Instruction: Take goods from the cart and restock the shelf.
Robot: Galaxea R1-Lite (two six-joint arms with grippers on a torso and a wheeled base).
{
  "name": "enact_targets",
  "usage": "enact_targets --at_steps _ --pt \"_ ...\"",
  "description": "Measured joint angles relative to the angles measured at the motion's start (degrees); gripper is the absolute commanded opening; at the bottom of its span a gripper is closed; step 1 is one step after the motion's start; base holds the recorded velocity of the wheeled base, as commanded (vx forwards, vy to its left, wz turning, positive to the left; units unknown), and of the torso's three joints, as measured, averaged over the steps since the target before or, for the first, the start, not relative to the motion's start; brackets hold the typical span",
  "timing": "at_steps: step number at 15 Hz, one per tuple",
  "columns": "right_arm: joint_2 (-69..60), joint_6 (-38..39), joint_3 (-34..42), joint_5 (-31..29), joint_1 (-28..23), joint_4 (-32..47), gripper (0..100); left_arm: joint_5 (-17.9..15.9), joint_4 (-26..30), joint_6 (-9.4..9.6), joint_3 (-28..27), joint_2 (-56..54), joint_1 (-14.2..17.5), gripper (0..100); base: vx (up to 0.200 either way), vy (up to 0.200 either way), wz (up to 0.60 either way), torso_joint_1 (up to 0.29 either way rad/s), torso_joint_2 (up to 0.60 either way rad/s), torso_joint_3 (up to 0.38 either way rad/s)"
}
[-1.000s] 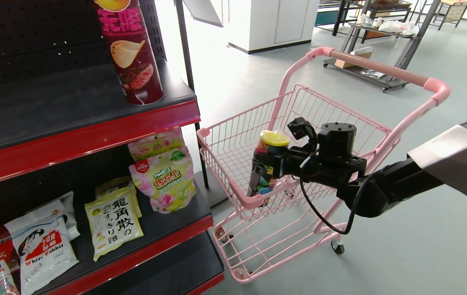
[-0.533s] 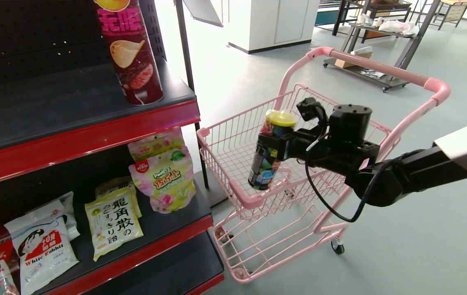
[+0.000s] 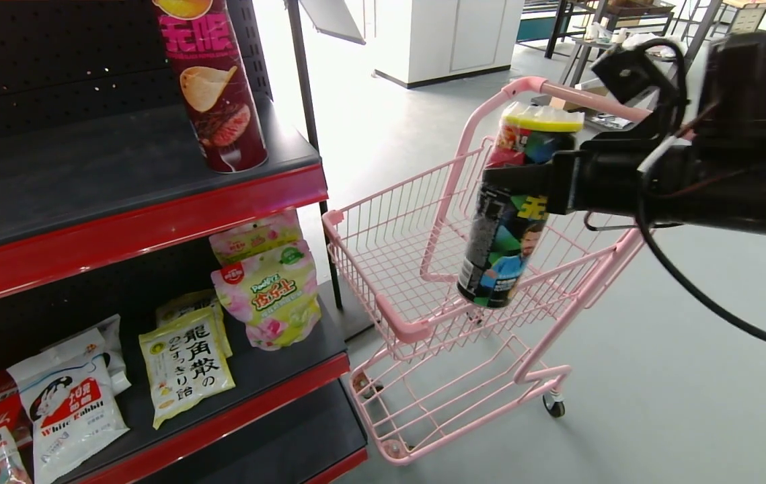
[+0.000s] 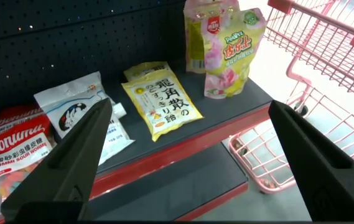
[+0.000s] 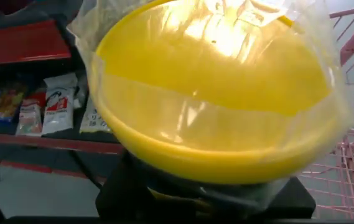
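The right pincer (image 3: 529,190) is clamped across the upper part of a chip canister (image 3: 498,259), its jaws closed on the tube just under the yellow lid (image 3: 544,119). The canister hangs nearly upright, lid end tipped a little to the right, held in the air over the basket of the pink cart (image 3: 416,329), with its base clear of the wire. In the right wrist view, the plastic-wrapped lid (image 5: 214,81) sits close up.

The cart stands on the floor just to the right of the shelf (image 3: 154,208). On the shelf's upper board, near its right end, a tall maroon chip canister (image 3: 218,101) stands upright. The board below carries a pink-and-green pouch (image 3: 275,296) leaning at the right end, a yellow candy bag (image 3: 187,366) lying to its left, and a white candy bag (image 3: 70,410) farther left.

The left pincer (image 4: 189,106) is spread wide and holds nothing. It hangs in front of that lower board, with the yellow candy bag (image 4: 163,106) seen between its fingers (image 4: 71,162).
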Motion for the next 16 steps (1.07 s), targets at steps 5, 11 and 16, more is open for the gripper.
enact_targets --at_steps 5,11,16 --pt "-10.59 -3.89 13.84 2.35 3.44 -2.24 0 0.00 -0.02 0.00 0.00 0.00 0.00 100 0.000 0.000 0.00 0.000 0.00 0.000" --pt "-11.58 -4.51 17.58 7.08 4.02 -6.50 0 0.00 0.00 -0.02 0.00 0.00 0.00 100 0.000 0.000 0.00 0.000 0.00 0.000" --pt "-11.75 -4.62 18.10 7.12 4.72 -6.38 0 0.00 0.11 -0.02 0.00 0.00 0.00 100 0.000 0.000 0.00 0.009 -0.04 -0.033"
